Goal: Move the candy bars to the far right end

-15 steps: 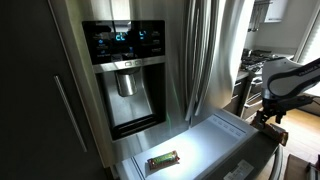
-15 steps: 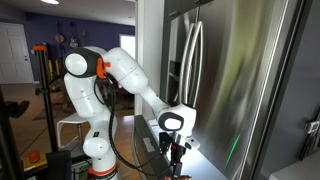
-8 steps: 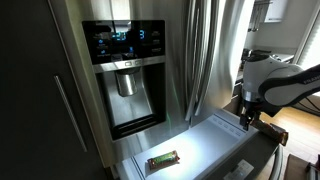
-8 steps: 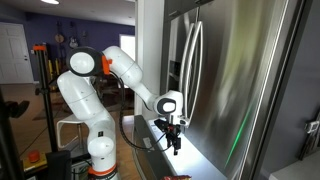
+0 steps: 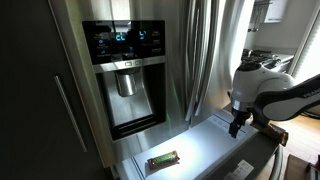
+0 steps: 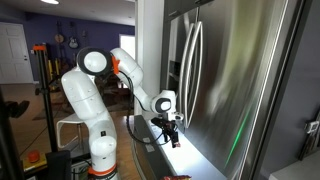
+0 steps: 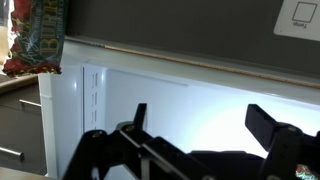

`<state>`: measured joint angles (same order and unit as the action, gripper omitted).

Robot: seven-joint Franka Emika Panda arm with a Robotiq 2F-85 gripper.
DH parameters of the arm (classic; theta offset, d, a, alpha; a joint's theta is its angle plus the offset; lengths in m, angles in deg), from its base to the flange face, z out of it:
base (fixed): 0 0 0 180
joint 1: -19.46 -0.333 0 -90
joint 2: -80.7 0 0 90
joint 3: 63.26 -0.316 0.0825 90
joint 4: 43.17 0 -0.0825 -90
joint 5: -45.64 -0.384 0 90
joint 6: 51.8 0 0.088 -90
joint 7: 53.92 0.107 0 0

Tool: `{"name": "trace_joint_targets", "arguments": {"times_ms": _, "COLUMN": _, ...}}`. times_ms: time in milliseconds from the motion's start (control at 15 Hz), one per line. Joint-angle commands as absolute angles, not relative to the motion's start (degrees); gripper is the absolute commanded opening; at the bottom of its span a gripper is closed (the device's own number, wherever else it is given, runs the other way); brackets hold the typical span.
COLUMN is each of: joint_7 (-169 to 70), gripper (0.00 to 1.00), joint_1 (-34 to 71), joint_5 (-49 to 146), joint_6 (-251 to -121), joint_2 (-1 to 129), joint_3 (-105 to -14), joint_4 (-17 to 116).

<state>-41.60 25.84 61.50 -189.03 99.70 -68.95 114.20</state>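
The candy bars (image 5: 163, 159) lie together near the front left of the pale panel (image 5: 205, 140), showing as one small flat green and reddish patch. My gripper (image 5: 236, 126) hangs open over the panel's far right end (image 5: 240, 134), well away from the bars. From the side, in an exterior view, the gripper (image 6: 171, 141) points down beside the steel fridge door. In the wrist view both fingers (image 7: 268, 124) stand wide apart around the gripper's middle (image 7: 203, 122), with only the bright panel (image 7: 190, 95) between them. The bars are partly in the wrist view, at its lower right edge.
A black water dispenser recess (image 5: 128, 92) sits in the fridge door above the panel's left part. Tall steel door handles (image 5: 193, 60) rise behind the panel. A colourful snack packet (image 7: 35, 38) hangs at the wrist view's top left. A dark rim (image 7: 180, 62) edges the panel.
The arm has swung in from the right towards the fridge, bringing the gripper over the panel's right end. The jaws stayed open. The candy bars have not moved.
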Motion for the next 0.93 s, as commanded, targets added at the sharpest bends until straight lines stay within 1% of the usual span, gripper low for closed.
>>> {"name": "trace_joint_targets", "arguments": {"times_ms": 0, "joint_7": -41.4, "gripper": 1.00, "joint_1": 25.2, "joint_5": 61.8, "joint_6": -188.8, "joint_2": 99.7, "joint_3": -68.2, "joint_4": 114.1}}
{"name": "trace_joint_targets", "arguments": {"times_ms": 133, "joint_7": -41.4, "gripper": 1.00, "joint_1": 25.2, "joint_5": 61.8, "joint_6": -188.8, "joint_2": 99.7, "joint_3": -68.2, "joint_4": 114.1}}
{"name": "trace_joint_targets", "arguments": {"times_ms": 200, "joint_7": -41.1, "gripper": 1.00, "joint_1": 25.0, "joint_5": 62.2, "joint_6": -190.9, "joint_2": 99.0, "joint_3": -68.6, "joint_4": 114.1}}
{"name": "trace_joint_targets", "arguments": {"times_ms": 533, "joint_7": -39.9, "gripper": 1.00, "joint_1": 21.5, "joint_5": 54.0, "joint_6": -210.6, "joint_2": 90.4, "joint_3": -68.3, "joint_4": 114.1}}
{"name": "trace_joint_targets", "arguments": {"times_ms": 800, "joint_7": -42.0, "gripper": 1.00, "joint_1": 17.8, "joint_5": 45.9, "joint_6": -221.5, "joint_2": 81.7, "joint_3": -68.6, "joint_4": 113.3}}
{"name": "trace_joint_targets", "arguments": {"times_ms": 867, "joint_7": -40.1, "gripper": 1.00, "joint_1": 18.3, "joint_5": 47.9, "joint_6": -223.7, "joint_2": 79.7, "joint_3": -69.2, "joint_4": 112.9}}
